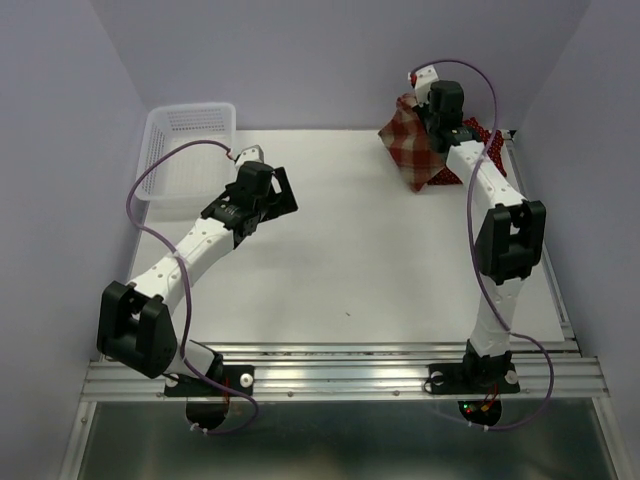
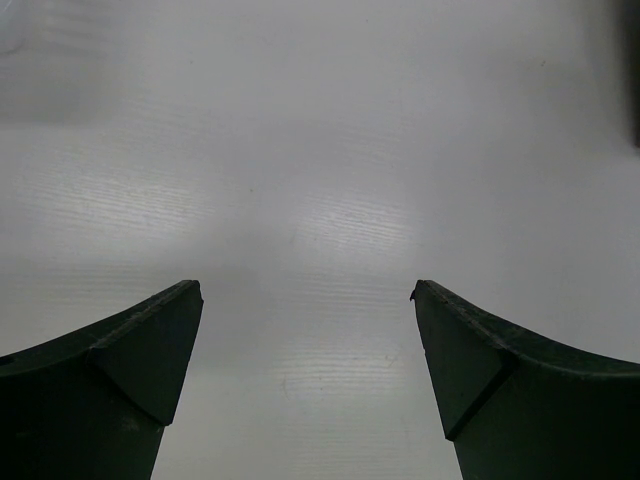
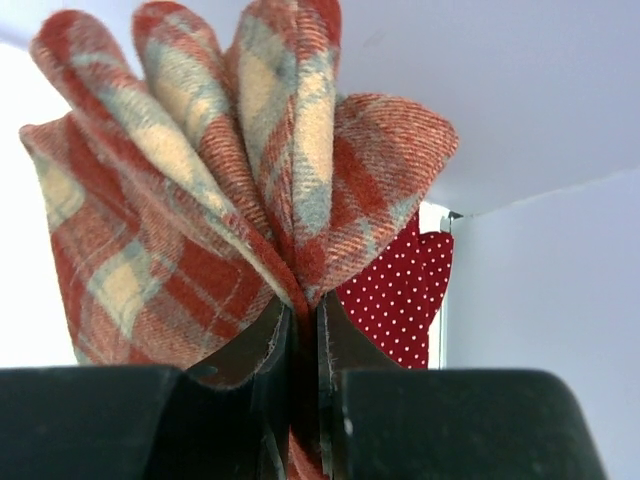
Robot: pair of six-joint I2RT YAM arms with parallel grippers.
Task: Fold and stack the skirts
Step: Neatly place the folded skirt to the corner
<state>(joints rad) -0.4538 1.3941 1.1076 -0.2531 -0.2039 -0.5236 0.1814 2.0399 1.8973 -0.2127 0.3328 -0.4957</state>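
A red-and-cream plaid skirt (image 1: 412, 140) hangs lifted at the table's back right, bunched into folds (image 3: 230, 170). My right gripper (image 3: 303, 315) is shut on its cloth; in the top view the gripper (image 1: 432, 112) sits above the pile. Behind it lies a dark red polka-dot skirt (image 3: 400, 290), also visible past the arm (image 1: 490, 142). My left gripper (image 2: 305, 295) is open over bare table with nothing between its fingers; from above it (image 1: 270, 195) hovers left of centre.
A white lattice basket (image 1: 188, 150) stands at the back left, beside the left arm. The lilac walls close in on the back and both sides. The table's right edge (image 1: 545, 260) runs near the right arm.
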